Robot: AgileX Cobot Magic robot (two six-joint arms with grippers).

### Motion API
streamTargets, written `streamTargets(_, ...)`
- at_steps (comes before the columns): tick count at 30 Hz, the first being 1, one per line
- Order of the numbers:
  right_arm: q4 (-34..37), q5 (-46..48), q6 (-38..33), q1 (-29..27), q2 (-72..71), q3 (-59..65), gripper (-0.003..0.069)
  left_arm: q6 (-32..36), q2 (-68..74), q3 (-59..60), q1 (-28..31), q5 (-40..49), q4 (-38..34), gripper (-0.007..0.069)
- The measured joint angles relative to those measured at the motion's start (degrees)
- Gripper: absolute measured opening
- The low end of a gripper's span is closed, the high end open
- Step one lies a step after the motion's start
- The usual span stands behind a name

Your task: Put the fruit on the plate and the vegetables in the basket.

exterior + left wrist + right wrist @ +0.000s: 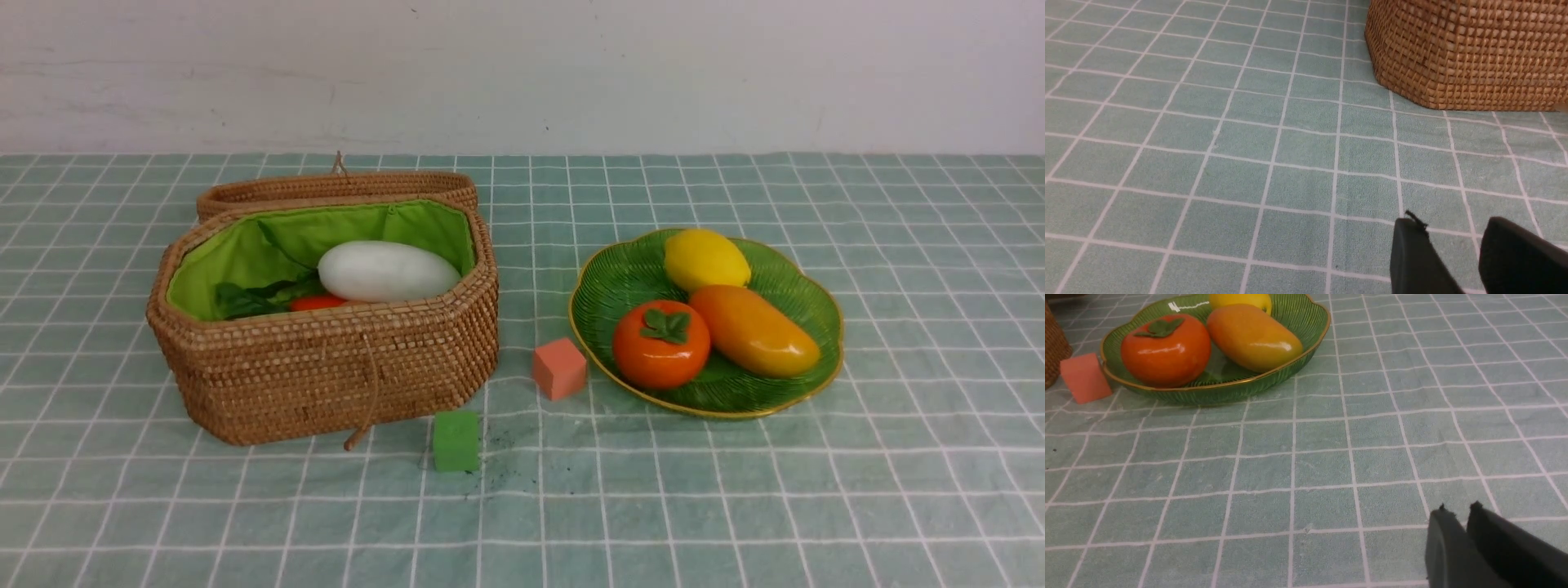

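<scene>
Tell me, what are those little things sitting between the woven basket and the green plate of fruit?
Between the basket and the plate sits a pink cube, close by the plate's rim. A green cube lies nearer the camera, by the basket's front corner. The front view shows both.

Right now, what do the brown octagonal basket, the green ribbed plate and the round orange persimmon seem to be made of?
Brown octagonal basket: woven wicker, matte, weave visible. Green ribbed plate: likely translucent glass, gold-coloured rim. Round orange persimmon: probably glossy plastic, sharp highlights.

no readable text, labels or numbers anywhere
</scene>
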Motion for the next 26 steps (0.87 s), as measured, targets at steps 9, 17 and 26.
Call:
streamTargets(9, 0.0, 0.0, 0.0, 0.0, 0.0, 0.0, 0.0088, 0.0, 0.0, 0.0, 0.0, 0.0, 0.0, 0.0239)
streamTargets(17, 0.0, 0.0, 0.0, 0.0, 0.0, 0.0, 0.0092, 0.0, 0.0, 0.0, 0.0, 0.0, 0.0, 0.0239)
streamTargets(26, 0.0, 0.0, 0.0, 0.0, 0.0, 0.0, 0.0105, 0.0, 0.0, 0.0, 0.0, 0.0, 0.0, 0.0239)
